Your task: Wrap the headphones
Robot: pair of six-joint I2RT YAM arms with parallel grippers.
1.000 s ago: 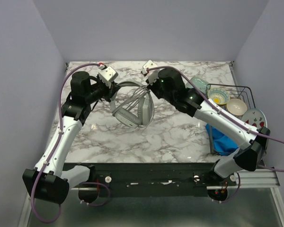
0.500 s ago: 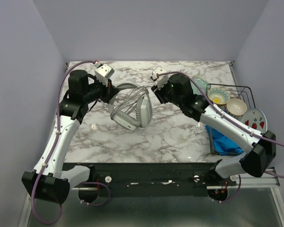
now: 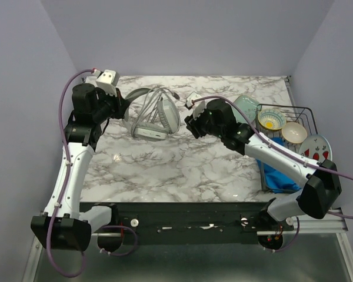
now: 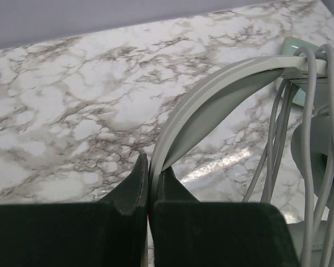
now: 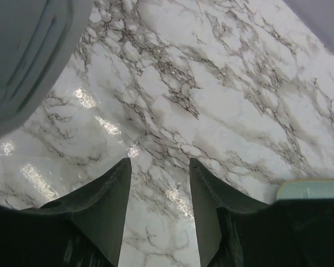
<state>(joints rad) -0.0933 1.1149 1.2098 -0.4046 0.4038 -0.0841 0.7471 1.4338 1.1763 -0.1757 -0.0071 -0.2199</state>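
The light grey headphones [image 3: 153,114] hang above the marble table at the back left, with the thin grey cable [image 3: 146,108] wound in several loops across them. My left gripper [image 3: 125,107] is shut on the curved headband [image 4: 211,97], which runs up and right from my jaws in the left wrist view [image 4: 151,173]. The cable loops [image 4: 306,128] hang at the right of that view. My right gripper [image 3: 190,125] is open and empty, just right of the headphones. In the right wrist view [image 5: 159,167] one earcup [image 5: 28,55] fills the top left corner.
A wire dish rack [image 3: 285,126] with bowls and a plate stands at the right edge, with a blue cloth [image 3: 276,173] under it. A pale green plate [image 3: 246,106] lies by the rack and shows in the right wrist view [image 5: 312,188].
My left gripper has carried the headphones back and to the left. My right gripper has let go, pulled away from the headphones and dropped lower to their right.
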